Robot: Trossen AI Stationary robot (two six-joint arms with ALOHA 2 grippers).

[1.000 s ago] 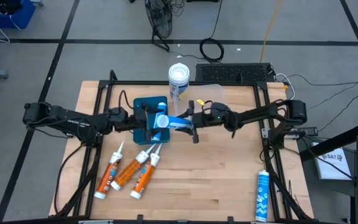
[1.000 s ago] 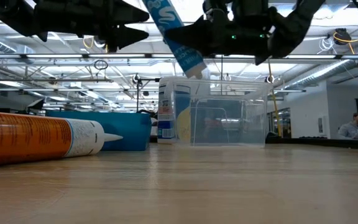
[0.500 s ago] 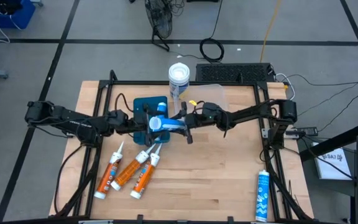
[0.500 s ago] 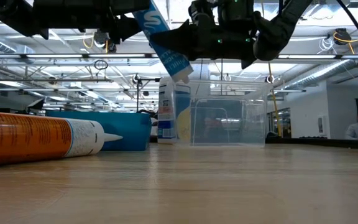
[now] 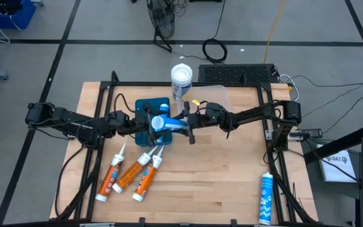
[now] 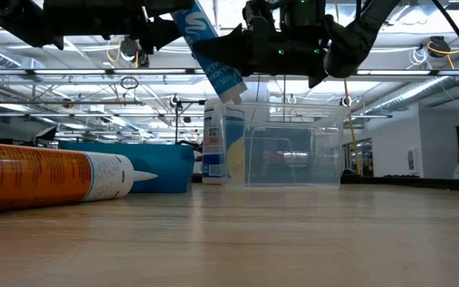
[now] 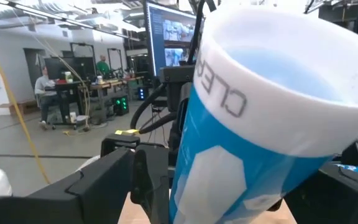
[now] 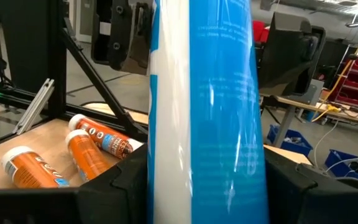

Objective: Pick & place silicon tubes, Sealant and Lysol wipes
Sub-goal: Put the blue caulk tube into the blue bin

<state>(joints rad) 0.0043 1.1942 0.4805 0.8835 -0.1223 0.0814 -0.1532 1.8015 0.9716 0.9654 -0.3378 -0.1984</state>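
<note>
Two arms meet over the blue bin (image 5: 142, 108) at mid-table. We see the right gripper (image 5: 183, 123), pinching the blue sealant tube (image 5: 171, 124), has carried it leftward into the left gripper (image 5: 145, 123) – fingers spread around its base – so a handover looks close. Lysol wipes (image 5: 181, 78) wait at the back edge.

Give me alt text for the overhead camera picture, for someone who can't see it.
Above a wooden table, the right gripper holds a blue-and-white sealant tube out to the open left gripper. Three orange tubes lie at the front left; a white-lidded wipes canister stands at the back.
</note>
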